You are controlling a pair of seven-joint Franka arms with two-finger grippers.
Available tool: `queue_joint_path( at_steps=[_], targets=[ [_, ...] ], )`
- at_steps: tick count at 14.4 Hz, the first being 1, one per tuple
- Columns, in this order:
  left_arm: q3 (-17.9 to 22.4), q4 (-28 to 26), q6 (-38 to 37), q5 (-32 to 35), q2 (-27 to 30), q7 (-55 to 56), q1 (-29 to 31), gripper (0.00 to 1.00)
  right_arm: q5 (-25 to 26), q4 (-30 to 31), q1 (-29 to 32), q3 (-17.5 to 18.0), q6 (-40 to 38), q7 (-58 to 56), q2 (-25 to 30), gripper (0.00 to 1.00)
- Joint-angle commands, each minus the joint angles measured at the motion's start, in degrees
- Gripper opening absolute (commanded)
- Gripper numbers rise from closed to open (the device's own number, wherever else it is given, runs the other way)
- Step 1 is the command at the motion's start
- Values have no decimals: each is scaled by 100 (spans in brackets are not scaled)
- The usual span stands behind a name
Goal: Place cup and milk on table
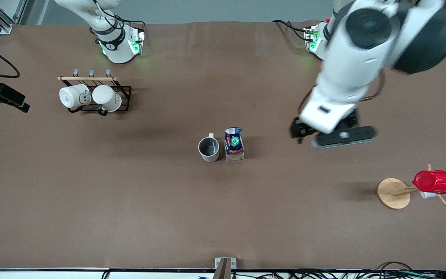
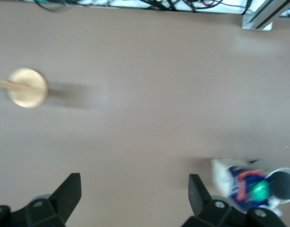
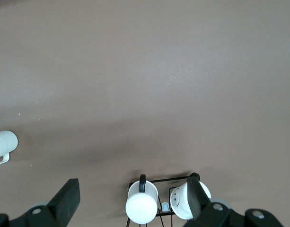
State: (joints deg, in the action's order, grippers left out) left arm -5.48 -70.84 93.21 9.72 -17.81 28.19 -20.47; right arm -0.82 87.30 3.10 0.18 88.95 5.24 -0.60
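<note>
One high camera, two wrist cameras.
The front view looks down across the brown matte table (image 1: 130,201); both wrist views look down from well above it, the left sharing the blue gable-top milk carton (image 2: 241,182).

Plain matte brown table (image 1: 223,217). Light grey cup (image 1: 209,148), dark grey inside. Milk carton (image 1: 234,144): dark blue, red label, white sides, green cap. Two white mugs (image 1: 90,97) on black rack (image 1: 124,97); red plastic cup (image 1: 433,181).

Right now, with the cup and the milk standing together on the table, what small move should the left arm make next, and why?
Probably the left tool should draw back toward its base and wait. The cup and the milk already stand upright, side by side, on the table. The left tool hangs open and empty over bare table toward the left arm's end. The right tool is open over the mug rack.
</note>
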Motion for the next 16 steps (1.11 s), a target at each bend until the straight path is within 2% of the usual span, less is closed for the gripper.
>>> queue_joint_path(
  at_steps=[1,2,5,10,16],
  targets=[
    [-76,-342,-267,-66,391,-1039,568,100,-85,-99,24,-9,-97,29,-19,100],
    [-68,-491,-286,-250,567,-1383,788,100,-85,-99,24,-9,-105,29,-19,100],
    [-59,-1473,-207,-909,1365,-1877,1456,100,-85,-99,33,-27,-141,-76,-10,100],
    [-103,-2618,-146,-1191,2307,-2229,1888,100,-85,-99,33,-27,-176,-85,-10,100],
    [-85,-2444,-260,-1139,2335,-2265,1898,100,-85,-99,42,-27,-185,-94,-10,100]
  ],
)
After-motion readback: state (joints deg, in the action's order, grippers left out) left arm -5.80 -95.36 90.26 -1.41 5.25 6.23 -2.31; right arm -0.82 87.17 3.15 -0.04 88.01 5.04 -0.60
